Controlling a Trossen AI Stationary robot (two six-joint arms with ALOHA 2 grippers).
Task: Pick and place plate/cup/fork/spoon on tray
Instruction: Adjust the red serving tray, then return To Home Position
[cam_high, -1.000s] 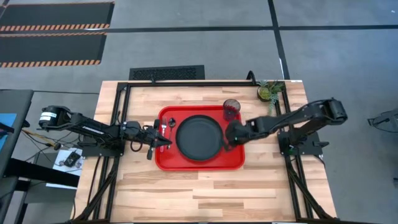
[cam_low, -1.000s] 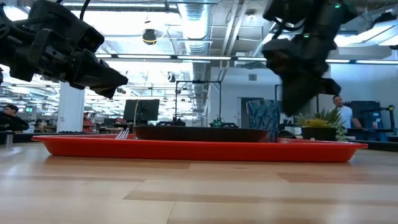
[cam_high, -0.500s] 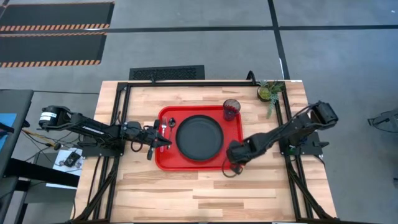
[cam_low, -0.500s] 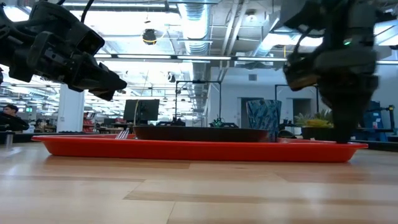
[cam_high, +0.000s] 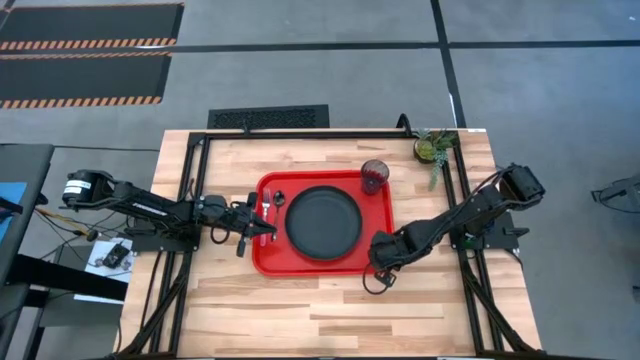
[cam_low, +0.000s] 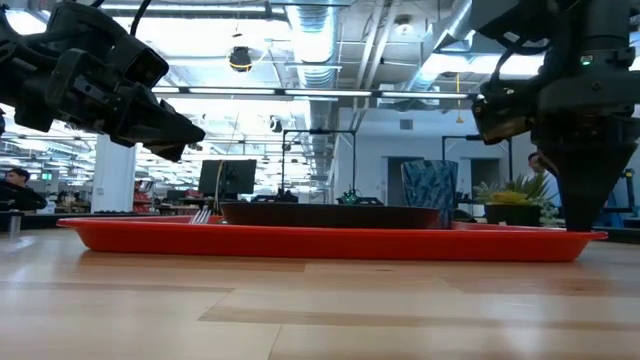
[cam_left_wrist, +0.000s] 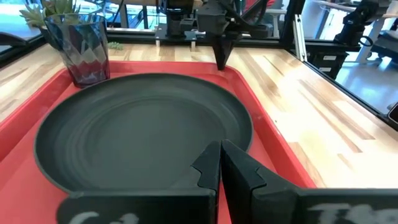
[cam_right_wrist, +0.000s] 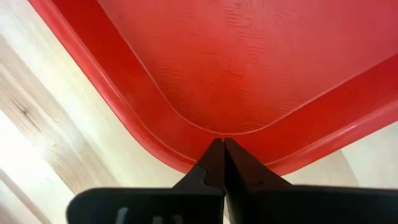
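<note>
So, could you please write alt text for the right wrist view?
The right gripper, fingers shut, points down at a rounded corner of the red tray. Pale wooden table shows beside the tray's lip.

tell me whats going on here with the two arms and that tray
The red tray already carries the plate, cup, fork and spoon. The right pincer is shut and pressed at the tray's near right corner, possibly nudging it. The left pincer, also shut and empty, hovers over the tray's left edge by the cutlery.
</note>
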